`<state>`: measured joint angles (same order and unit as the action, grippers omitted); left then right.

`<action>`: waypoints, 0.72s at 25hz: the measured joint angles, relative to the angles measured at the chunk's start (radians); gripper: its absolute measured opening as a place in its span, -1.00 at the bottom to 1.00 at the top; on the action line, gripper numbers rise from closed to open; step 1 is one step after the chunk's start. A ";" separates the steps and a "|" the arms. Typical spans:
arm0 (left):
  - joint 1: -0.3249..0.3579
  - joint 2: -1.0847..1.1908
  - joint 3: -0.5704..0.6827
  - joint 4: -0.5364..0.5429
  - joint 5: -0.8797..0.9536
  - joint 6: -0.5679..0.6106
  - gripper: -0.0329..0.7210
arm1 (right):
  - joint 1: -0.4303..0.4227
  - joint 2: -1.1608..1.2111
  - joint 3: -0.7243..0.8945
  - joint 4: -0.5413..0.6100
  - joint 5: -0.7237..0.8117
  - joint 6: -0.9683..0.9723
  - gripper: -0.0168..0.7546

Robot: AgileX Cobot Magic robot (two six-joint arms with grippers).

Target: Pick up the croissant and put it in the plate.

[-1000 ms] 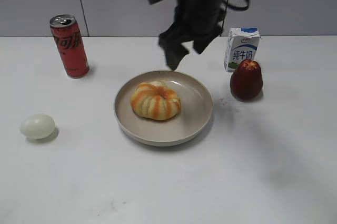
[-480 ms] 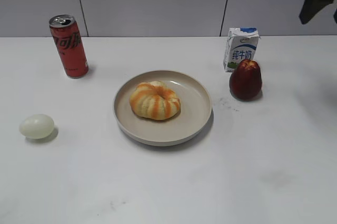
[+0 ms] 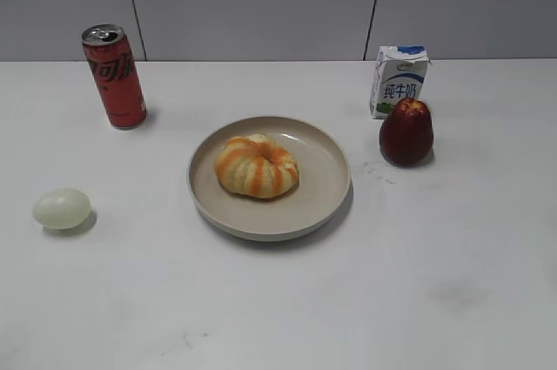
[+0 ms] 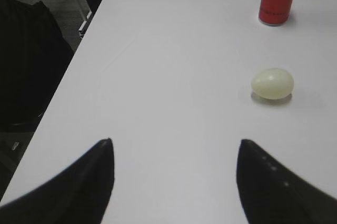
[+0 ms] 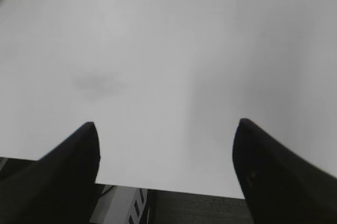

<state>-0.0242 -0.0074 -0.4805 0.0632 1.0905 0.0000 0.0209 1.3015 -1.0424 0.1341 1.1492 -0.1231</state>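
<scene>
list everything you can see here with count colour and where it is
croissant: 1, orange and cream stripes, lying in the plate
plate: 1, beige, table centre
soda can: 1, red, back left, upright
egg: 1, pale whitish, left
milk carton: 1, white and blue, back right
apple: 1, dark red, right, in front of the carton
table: 1, white
left gripper: 1, black, open, over the table's left edge
right gripper: 1, black, open, over bare table

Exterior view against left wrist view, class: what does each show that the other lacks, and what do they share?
Exterior only: the croissant lying in the plate, the milk carton and the apple. Left wrist only: the open left tool and the table's edge. Both: the egg and the red can.
</scene>
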 joint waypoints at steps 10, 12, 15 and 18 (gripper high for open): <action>0.000 0.000 0.000 0.000 0.000 0.000 0.55 | 0.000 -0.573 0.425 0.001 -0.055 0.000 0.57; 0.000 0.000 0.000 0.000 0.000 0.000 0.55 | 0.000 -0.673 0.467 0.001 -0.055 0.000 0.57; 0.000 0.000 0.000 0.000 0.001 0.000 0.55 | 0.000 -0.829 0.521 0.004 -0.078 0.000 0.57; 0.000 0.000 0.000 0.000 0.001 0.000 0.55 | 0.000 -0.959 0.543 0.015 -0.101 0.002 0.57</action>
<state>-0.0242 -0.0074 -0.4805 0.0632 1.0911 0.0000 0.0209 0.3421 -0.4998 0.1489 1.0479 -0.1214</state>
